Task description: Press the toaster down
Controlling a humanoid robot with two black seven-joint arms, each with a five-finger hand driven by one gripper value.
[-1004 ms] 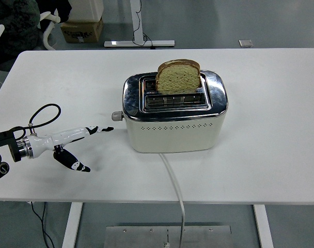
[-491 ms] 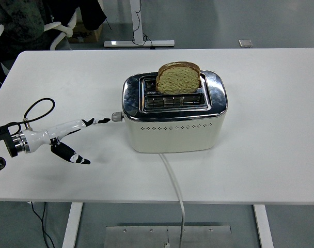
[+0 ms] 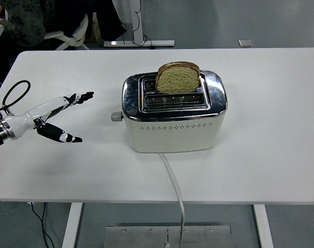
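Head view: the toaster (image 3: pixel 173 117) is seen standing upright near the middle of the white table (image 3: pixel 281 113), with its cord (image 3: pixel 173 188) run over the near edge. 1 slice of bread (image 3: pixel 178 77) is seen standing high out of the rear slot, and the front slot appears empty. The lever knob (image 3: pixel 115 117) on the toaster's left end is seen raised, so the press is judged not yet done. The left hand (image 3: pixel 56 120) is held above the table near its left edge, well apart from the knob, with fingers spread and nothing grasped. The right hand is not in view. What is left is judged to be the whole press: reaching the knob and pushing it down.
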